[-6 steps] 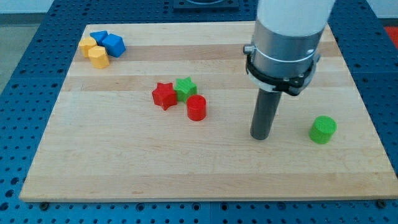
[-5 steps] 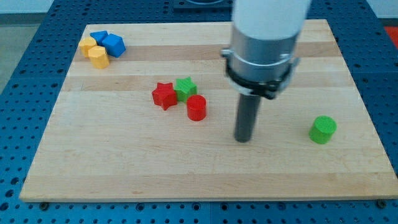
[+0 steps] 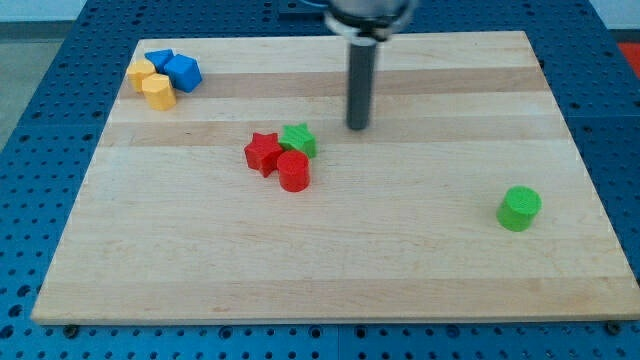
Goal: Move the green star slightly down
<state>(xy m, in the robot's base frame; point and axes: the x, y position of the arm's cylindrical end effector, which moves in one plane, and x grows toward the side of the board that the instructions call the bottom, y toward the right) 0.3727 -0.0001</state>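
One green star (image 3: 298, 139) is what you want: small, bright green, its points rounded, lying flat on the wooden board (image 3: 330, 270). A red star (image 3: 263, 154) touches its lower left, and a red cylinder (image 3: 293, 171) sits just below it, touching. My tip (image 3: 357, 127) stands to the star's right and slightly above, near but apart, touching no block. It is a bare rod end, with nothing to open or close.
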